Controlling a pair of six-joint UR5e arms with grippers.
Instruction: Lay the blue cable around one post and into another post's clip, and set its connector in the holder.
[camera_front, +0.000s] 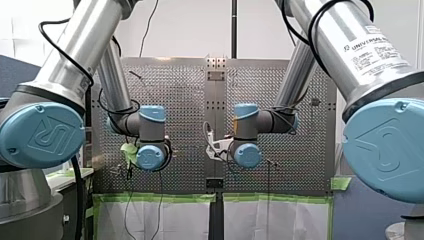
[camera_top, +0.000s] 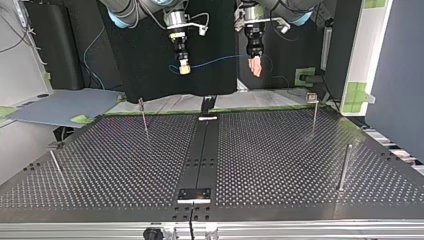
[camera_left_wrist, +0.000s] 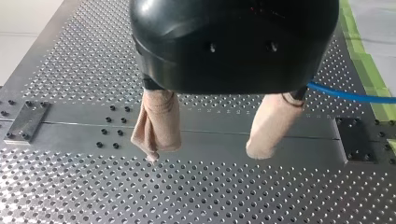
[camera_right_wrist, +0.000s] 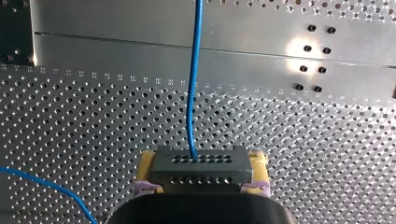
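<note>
Table (camera_top: 280, 165): perforated, with posts standing on it; both grippers hang well above.
Far post (camera_top: 314, 114): at the top view's right, topped by a small block that I take for the clip; my left arm is nearer.
Blue cable (camera_top: 220, 61): in the air, running side to side between the grippers.
Left gripper (camera_left_wrist: 205, 153): beige fingers spread, the cable passing beside one.
Right gripper (camera_right_wrist: 201, 163): yellow pads pinching the connector (camera_right_wrist: 201, 171).

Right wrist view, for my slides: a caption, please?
Right pincer grips the grey connector; its blue cable leads ahead over the perforated table.
</note>
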